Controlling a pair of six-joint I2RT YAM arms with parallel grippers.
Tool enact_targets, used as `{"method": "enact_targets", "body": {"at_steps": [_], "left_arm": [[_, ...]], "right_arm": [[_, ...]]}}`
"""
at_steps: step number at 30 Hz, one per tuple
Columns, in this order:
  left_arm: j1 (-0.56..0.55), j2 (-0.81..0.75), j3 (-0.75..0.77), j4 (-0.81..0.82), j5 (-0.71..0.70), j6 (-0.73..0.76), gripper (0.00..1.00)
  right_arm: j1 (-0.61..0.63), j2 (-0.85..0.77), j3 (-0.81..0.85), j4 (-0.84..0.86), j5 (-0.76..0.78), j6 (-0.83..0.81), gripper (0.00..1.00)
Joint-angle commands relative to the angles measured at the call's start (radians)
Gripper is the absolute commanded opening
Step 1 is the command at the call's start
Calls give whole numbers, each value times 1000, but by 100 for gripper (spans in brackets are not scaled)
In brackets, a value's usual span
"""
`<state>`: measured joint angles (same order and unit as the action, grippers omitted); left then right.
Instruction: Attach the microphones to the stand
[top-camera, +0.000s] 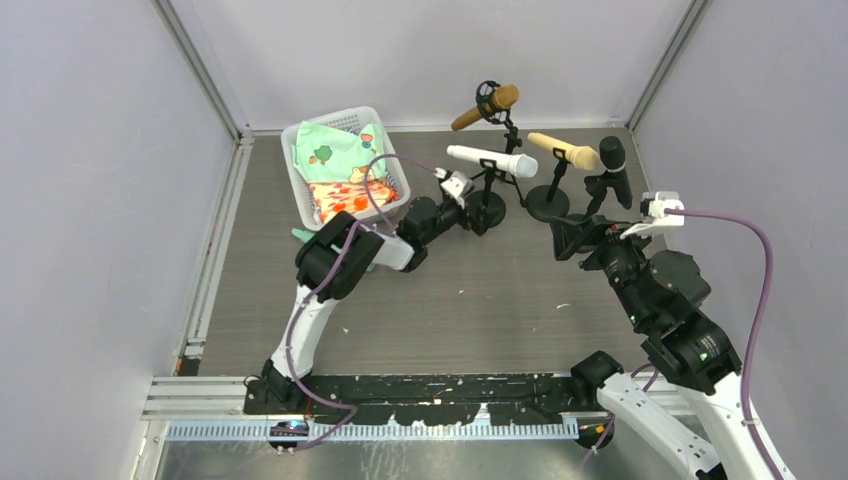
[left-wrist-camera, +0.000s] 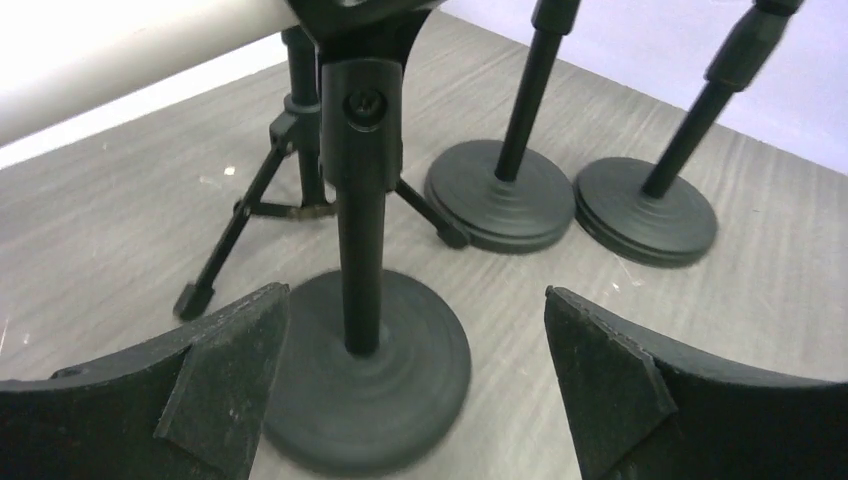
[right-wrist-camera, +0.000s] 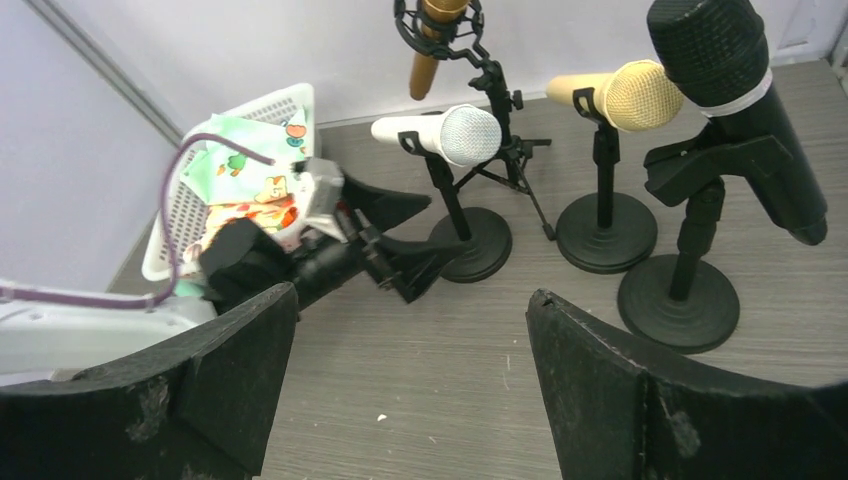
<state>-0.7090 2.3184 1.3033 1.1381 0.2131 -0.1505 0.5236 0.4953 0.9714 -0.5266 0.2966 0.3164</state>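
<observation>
Four microphones sit clipped on black stands at the back: a white one (top-camera: 492, 160) (right-wrist-camera: 440, 132), a brown one (top-camera: 485, 106) in a tripod's ring mount, a cream one (top-camera: 563, 150) (right-wrist-camera: 612, 93) and a black one (top-camera: 614, 170) (right-wrist-camera: 735, 95). My left gripper (top-camera: 478, 212) (left-wrist-camera: 415, 385) is open, low at the white microphone's stand, its round base (left-wrist-camera: 400, 400) between the fingers without touching them. The white body (left-wrist-camera: 100, 50) runs overhead. My right gripper (top-camera: 568, 238) (right-wrist-camera: 410, 390) is open and holds nothing, in front of the cream and black microphones' stands. A mint green tip (top-camera: 300, 236) shows beside my left arm.
A white basket (top-camera: 296, 138) with patterned cloths stands at the back left, close behind my left arm. Two more round stand bases (left-wrist-camera: 500, 195) (left-wrist-camera: 645, 210) and the tripod's legs (left-wrist-camera: 235, 230) crowd just beyond my left gripper. Grey walls enclose the table.
</observation>
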Motion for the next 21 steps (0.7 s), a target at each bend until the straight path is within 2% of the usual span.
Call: {"method": "enact_targets", "body": {"at_steps": [1, 4, 5, 7, 10, 13, 14, 17, 21], "left_arm": [[-2, -206, -176, 87, -56, -69, 100], [-19, -367, -356, 24, -178, -97, 100], [-26, -420, -400, -17, -202, -93, 100], [-39, -537, -470, -160, -285, -106, 100], [-50, -713, -482, -544, -419, -164, 100], [-50, -850, -410, -1001, -540, -230, 100], [-50, -889, -397, -1104, -583, -239, 100], [-29, -1019, -404, -1294, -592, -272, 100], [149, -1143, -367, -1560, -393, -395, 100]], "right_arm": [[2, 48, 47, -20, 79, 3, 89], [2, 111, 94, -90, 133, 17, 93], [1, 138, 115, -120, 161, 28, 99], [2, 186, 149, -148, 166, 26, 100], [1, 284, 203, -198, 174, 34, 100], [-14, 398, 274, -268, 127, 46, 100], [-25, 424, 292, -277, 96, 56, 100], [-123, 471, 309, -304, -44, 105, 100], [-302, 468, 300, -337, -248, 154, 100]]}}
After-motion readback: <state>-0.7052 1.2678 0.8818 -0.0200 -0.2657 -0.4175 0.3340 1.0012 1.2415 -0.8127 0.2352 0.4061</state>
